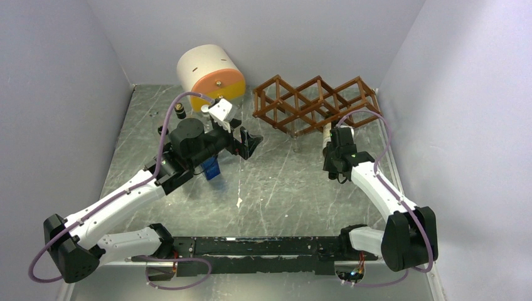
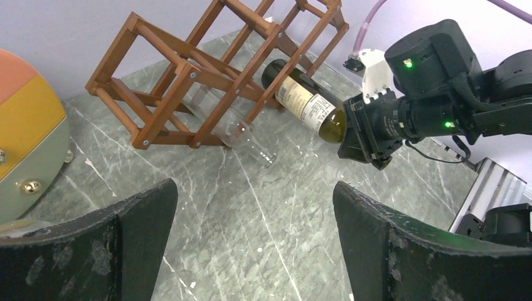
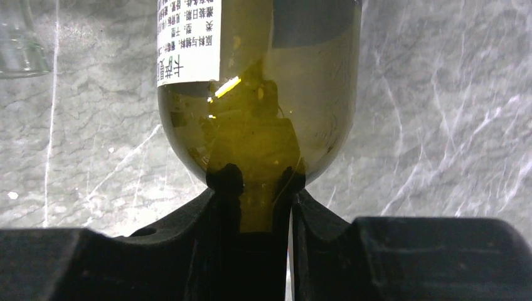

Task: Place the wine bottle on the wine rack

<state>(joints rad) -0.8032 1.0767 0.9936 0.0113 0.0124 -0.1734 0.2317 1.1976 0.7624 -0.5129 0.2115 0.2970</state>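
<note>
Right gripper [image 3: 257, 188]: closed on the bottle [image 3: 282, 125]. The neck is clamped between the two fingers and the shoulder sits just ahead of the fingertips.
Bottle: dark green glass with a white label [image 3: 188, 44] that faces left of the right gripper. It is held lying over, base pointing away from the gripper.
Bottle position: straight ahead of the right gripper. The base end is pushed in among the slats of the rack [image 2: 188, 69], while the neck end stays outside in the grip. Which cell has been entered cannot be told.
Rack: brown lattice standing on the table [image 1: 282, 188], directly ahead of the right gripper and ahead and to the right of the left one.
Left gripper [image 2: 254, 200]: spread wide with nothing between the fingers, held above bare table. It is aimed at the rack and well apart from it.
Glass [image 2: 248, 141]: clear, lying in the rack with its narrow end sticking out, ahead of the left gripper. It is seen to the left of the bottle from the right wrist.
Drum [image 2: 25, 125]: cream and orange, far left of the left gripper.
Blue item [image 1: 211, 168]: seen below the left wrist in the top view. It cannot be identified.
</note>
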